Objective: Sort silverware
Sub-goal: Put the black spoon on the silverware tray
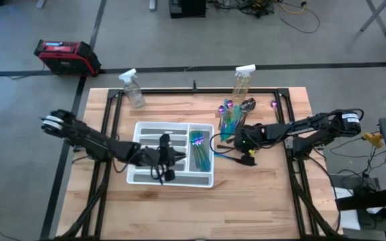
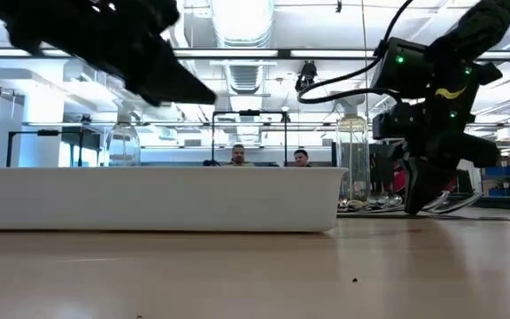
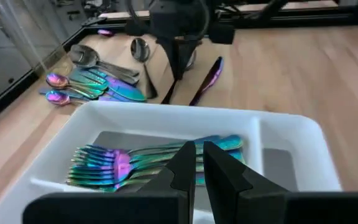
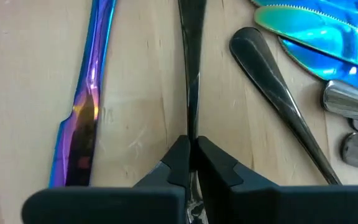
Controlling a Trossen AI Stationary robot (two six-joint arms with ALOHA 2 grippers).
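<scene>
Right gripper (image 4: 191,152) down at the wooden table (image 1: 260,201), at about 3 o'clock from the white tray (image 1: 139,175), fingers (image 4: 219,163) pinched tight on the slim dark handle (image 4: 190,68) of one utensil lying flat on the wood. Just beside that handle, an iridescent blue-purple knife (image 4: 86,93) on one side and a dark rounded handle (image 4: 278,93) on the other, neither touching the pads. Loose silverware pile (image 1: 232,114) spread at roughly 1 o'clock from the tray, near the clear spray bottle (image 1: 242,80) at the table's far edge; spoons and teal-magenta pieces (image 3: 92,84) overlapping there. Second spray bottle (image 1: 133,88) at about 11 o'clock from the tray.

Left gripper (image 3: 196,163) poised over the tray, jaws all but closed with a thin gap, nothing between them. Below it, a bundle of iridescent forks (image 3: 135,165) lying together in one tray compartment, also visible from above at the tray's right side (image 1: 200,148). Two people seated far off in the room behind the table (image 2: 268,158).
</scene>
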